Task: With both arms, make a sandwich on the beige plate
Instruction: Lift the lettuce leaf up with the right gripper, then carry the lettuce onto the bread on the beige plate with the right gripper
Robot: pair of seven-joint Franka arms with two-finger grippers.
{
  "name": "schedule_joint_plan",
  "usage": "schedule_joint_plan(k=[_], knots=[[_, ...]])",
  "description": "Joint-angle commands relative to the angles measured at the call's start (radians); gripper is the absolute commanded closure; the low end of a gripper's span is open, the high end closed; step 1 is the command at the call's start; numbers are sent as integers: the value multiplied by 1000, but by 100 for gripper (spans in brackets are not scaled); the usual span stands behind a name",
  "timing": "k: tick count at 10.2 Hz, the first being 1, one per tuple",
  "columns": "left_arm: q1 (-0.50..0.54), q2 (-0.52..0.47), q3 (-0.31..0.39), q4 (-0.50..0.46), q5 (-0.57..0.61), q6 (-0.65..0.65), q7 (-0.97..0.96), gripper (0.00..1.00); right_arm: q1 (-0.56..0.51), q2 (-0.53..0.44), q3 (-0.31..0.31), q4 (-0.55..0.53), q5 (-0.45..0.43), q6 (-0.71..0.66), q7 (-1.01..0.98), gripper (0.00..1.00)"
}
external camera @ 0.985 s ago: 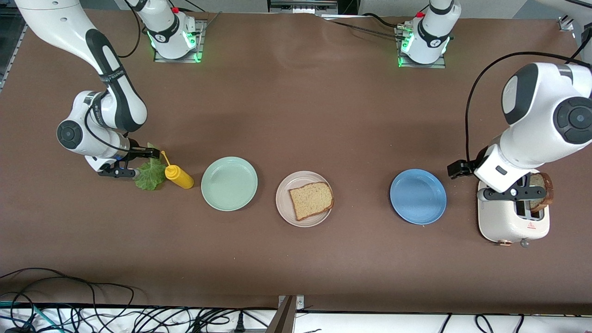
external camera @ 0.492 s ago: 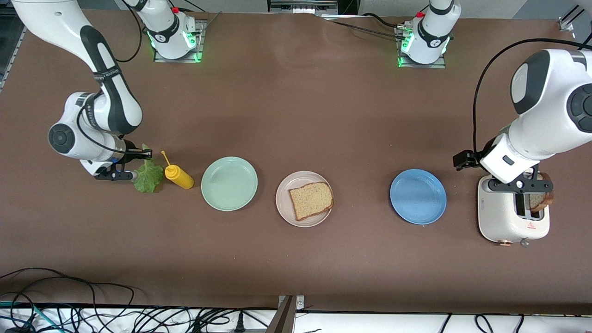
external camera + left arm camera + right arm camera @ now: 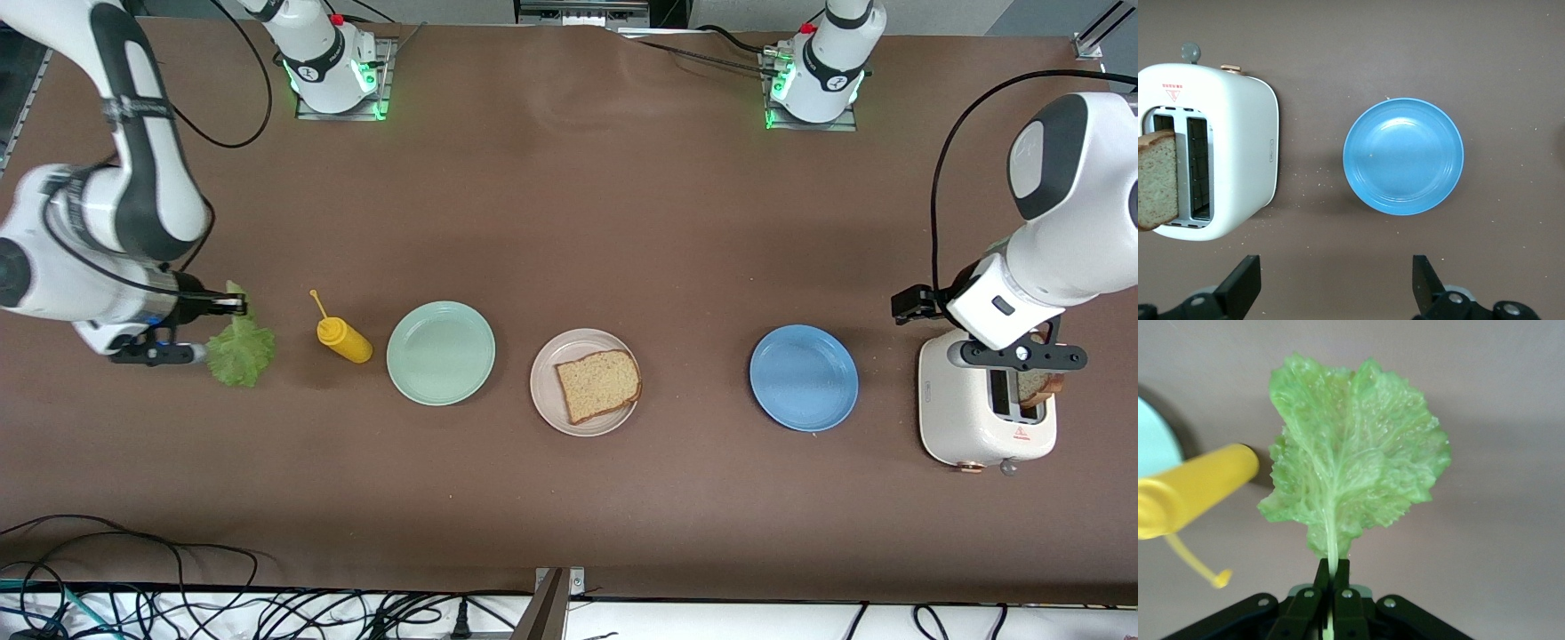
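The beige plate (image 3: 547,384) sits mid-table with one brown bread slice (image 3: 598,384) on it. My right gripper (image 3: 229,306) (image 3: 1333,570) is shut on the stem of a ruffled green lettuce leaf (image 3: 238,354) (image 3: 1351,460), which hangs above the table toward the right arm's end, beside a yellow squeeze bottle (image 3: 345,340) (image 3: 1191,490). My left gripper (image 3: 1021,355) (image 3: 1335,273) hovers open over a white toaster (image 3: 965,418) (image 3: 1238,133), with nothing between its fingers. A second bread slice (image 3: 1037,386) (image 3: 1155,180) sticks out of one toaster slot.
A mint-green plate (image 3: 440,353) lies between the bottle and the beige plate. A blue plate (image 3: 804,378) (image 3: 1403,157) lies between the beige plate and the toaster. Cables run along the table edge nearest the front camera.
The right gripper closed on the lettuce stem, lifted the leaf and carried it away from the yellow bottle toward the right arm's end. The left gripper rose slightly over the toaster, still open.
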Motion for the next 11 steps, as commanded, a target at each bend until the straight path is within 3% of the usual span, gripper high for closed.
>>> schedule_joint_plan(k=[1,3,6,9,11], knots=[[8,-8,-3,-7,-17,-12,30,0,5,14,10,137,18,-127,91,100],[14,-8,-3,-9,-88,-12,31,0,59,28,64,208,42,-127,307,100],[19,-10,-3,-9,-93,-12,33,0,239,78,73,239,42,-83,696,100],[19,-8,-3,-9,-92,-12,33,0,402,144,73,239,44,87,1091,100],[20,-7,-3,-9,-92,-12,33,0,496,216,73,240,44,272,1365,100]])
